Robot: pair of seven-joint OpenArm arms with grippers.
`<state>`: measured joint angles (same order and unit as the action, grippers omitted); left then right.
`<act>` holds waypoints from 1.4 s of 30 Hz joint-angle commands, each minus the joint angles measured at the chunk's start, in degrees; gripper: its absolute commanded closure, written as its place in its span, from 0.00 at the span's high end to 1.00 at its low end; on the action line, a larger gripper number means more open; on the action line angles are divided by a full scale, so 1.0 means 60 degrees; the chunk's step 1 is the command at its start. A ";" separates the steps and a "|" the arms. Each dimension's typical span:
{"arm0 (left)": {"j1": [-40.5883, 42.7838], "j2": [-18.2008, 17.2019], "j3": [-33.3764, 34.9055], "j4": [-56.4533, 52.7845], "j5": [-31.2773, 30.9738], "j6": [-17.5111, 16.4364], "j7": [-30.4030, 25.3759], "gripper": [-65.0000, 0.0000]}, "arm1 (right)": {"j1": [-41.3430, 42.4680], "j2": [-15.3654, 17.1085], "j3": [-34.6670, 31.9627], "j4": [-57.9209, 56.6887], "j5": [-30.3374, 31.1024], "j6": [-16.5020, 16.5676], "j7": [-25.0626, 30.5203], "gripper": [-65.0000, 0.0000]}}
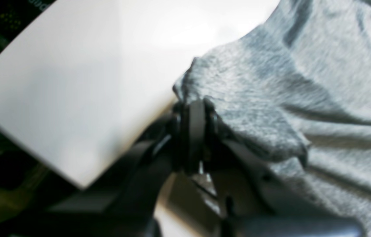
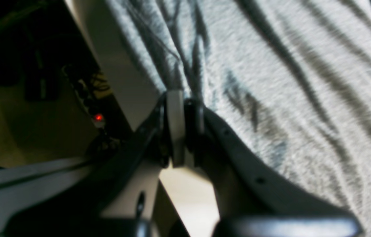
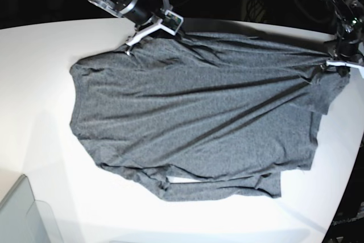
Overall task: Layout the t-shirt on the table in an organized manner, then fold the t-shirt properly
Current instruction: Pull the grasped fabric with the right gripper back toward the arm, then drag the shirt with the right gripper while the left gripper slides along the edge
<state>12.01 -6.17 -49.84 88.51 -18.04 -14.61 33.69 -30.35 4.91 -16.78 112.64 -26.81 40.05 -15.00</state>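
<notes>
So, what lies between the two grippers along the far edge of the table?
In the base view, only the t-shirt spans from the right gripper to the left gripper. Its far edge is pulled nearly taut between them over the table, and both are shut on it.

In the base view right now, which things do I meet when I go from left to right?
Grey bin corner → right gripper, shut on the t-shirt → t-shirt spread across the table → left gripper, shut on the t-shirt's right edge.
</notes>
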 commanded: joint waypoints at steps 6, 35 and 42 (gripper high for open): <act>-0.0236 -0.0209 -0.0022 0.0113 -0.0033 0.0010 -0.0260 0.01 | 0.0377 -0.0034 -0.0010 0.0150 0.0094 -0.0009 0.0134 0.00; -0.2507 -0.0780 0.0872 -0.1352 0.0040 0.0098 -0.0245 0.01 | 0.3556 -0.0049 -0.0010 -0.2341 0.0094 -0.0009 0.0105 0.00; -0.3079 -0.0854 0.0886 -0.2070 0.0040 0.0098 -0.0245 0.01 | 0.3981 -0.0122 0.0254 -0.3015 0.0124 -0.0009 0.0178 0.00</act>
<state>-5.34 -10.37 -44.49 75.09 -17.23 -13.74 33.67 -7.27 4.56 -15.29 93.49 -26.74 40.21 -15.31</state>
